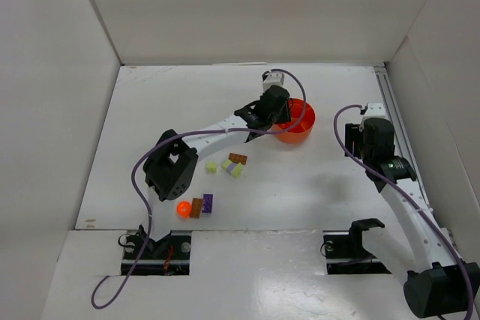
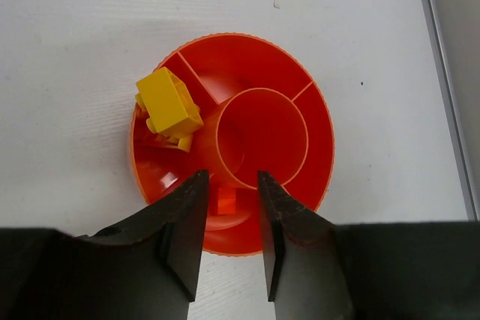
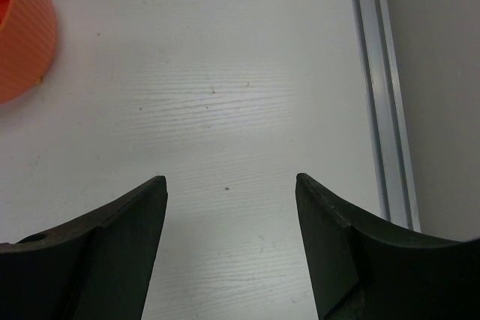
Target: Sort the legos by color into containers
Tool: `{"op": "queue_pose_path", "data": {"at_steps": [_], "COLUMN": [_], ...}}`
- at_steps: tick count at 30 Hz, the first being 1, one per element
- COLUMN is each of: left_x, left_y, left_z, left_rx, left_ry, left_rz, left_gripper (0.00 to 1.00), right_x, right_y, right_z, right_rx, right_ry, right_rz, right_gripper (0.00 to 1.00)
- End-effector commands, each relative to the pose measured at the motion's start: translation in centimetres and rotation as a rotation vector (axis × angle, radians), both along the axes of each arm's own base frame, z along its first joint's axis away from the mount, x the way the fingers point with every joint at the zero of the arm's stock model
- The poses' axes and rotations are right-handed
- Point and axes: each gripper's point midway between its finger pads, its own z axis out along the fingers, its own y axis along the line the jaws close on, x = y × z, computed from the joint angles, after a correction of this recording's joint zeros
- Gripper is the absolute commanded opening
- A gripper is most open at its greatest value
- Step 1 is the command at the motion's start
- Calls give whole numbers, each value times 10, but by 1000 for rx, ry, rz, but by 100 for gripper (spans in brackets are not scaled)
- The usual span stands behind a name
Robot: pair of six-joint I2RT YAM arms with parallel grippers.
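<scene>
Legos point(image 1: 238, 159) look light, hard and slick; I would pinch each across flat sides. Left jaws hang slightly parted above the dish point(image 2: 316, 134), right jaws wide open, empty.

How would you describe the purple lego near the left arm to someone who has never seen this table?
Find the left arm's base at the near edge of the white table. Just beyond it lies a short row of three small things: an orange ball, a brown-orange brick, then the purple brick. It is the rightmost and the only purple one there.
</scene>
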Motion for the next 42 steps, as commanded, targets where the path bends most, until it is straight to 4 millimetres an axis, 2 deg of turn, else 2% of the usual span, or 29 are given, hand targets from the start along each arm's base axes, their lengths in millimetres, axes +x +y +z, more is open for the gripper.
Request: {"op": "queue_pose_path", "data": {"at_steps": [1,6,9,11,12,13,14,15,16,18,19,20,21,23,24,25,26,27,28,30,31,32,33,34,35,37,38,39,42], "left_x": [2,0,-4,-8,-10,-15,-21,-23,-27,-44,-58,-62,-78,-88,-101,-110,-117,-129,-138,-149,-153,-159,-162,-164,-170,-173,-176,-180,-186], "left_y": [-8,-6,2,15,21,30,44,57,68,107,126,135,156,190,207,228,237,247,259,270,276,285,290,297,305,313,318,325,343], "left_z": [23,32,54,74,82,78,95,98,99,98,98,77,81,67,57,41,33,16,17,13,22,22,25,25,28,36,41,42,52], "left_rx": [-57,-57,-69,-82,-79,-61,-67,-56,-50,-6,-27,9,13,14,-17,14,11,33,1,-20,-54,-73,-88,-94,-110,-160,-190,-188,-242], "left_ry": [-38,-50,-80,-107,-124,-117,-134,-139,-133,-111,-91,-50,-31,30,78,133,165,199,217,239,226,239,235,231,223,207,195,188,164], "left_rz": [-5,-10,-7,18,28,41,60,107,136,222,265,298,328,407,451,496,520,538,579,624,643,699,719,742,759,806,820,844,930], "left_gripper": [30,37,37,47,56,68,87,98,100,100,100,100,100,100,100,100,100,100,100,100,100,100,100,100,100,100,100,100,100], "right_x": [4,4,9,11,19,21,22,23,26,25,21,18,18,10,-8,-15,-23,-44,-48,-64,-78,-92,-89,-105,-107,-111,-111,-109,-105], "right_y": [-3,-1,6,13,28,37,44,58,66,92,119,134,148,179,218,239,255,290,310,352,375,402,410,430,452,474,485,497,521], "right_z": [12,12,18,18,24,23,24,27,34,32,30,32,30,24,12,15,11,14,8,17,1,14,11,10,6,-1,-23,-17,-29], "right_rx": [9,14,22,3,28,34,27,53,57,55,58,63,44,15,1,-17,-32,-23,-16,54,76,109,113,117,109,119,131,160,208], "right_ry": [-55,-55,-80,-89,-121,-132,-147,-160,-193,-199,-194,-193,-177,-158,-114,-123,-107,-124,-105,-161,-116,-150,-133,-131,-117,-88,-23,-27,9], "right_rz": [-21,-13,35,112,204,262,316,401,445,577,687,735,787,887,1019,1077,1118,1230,1270,1379,1437,1512,1509,1563,1582,1586,1576,1573,1563], "right_gripper": [74,74,74,74,76,78,78,80,81,81,81,81,81,81,81,81,81,81,81,82,82,81,81,81,81,73,70,69,65]}}
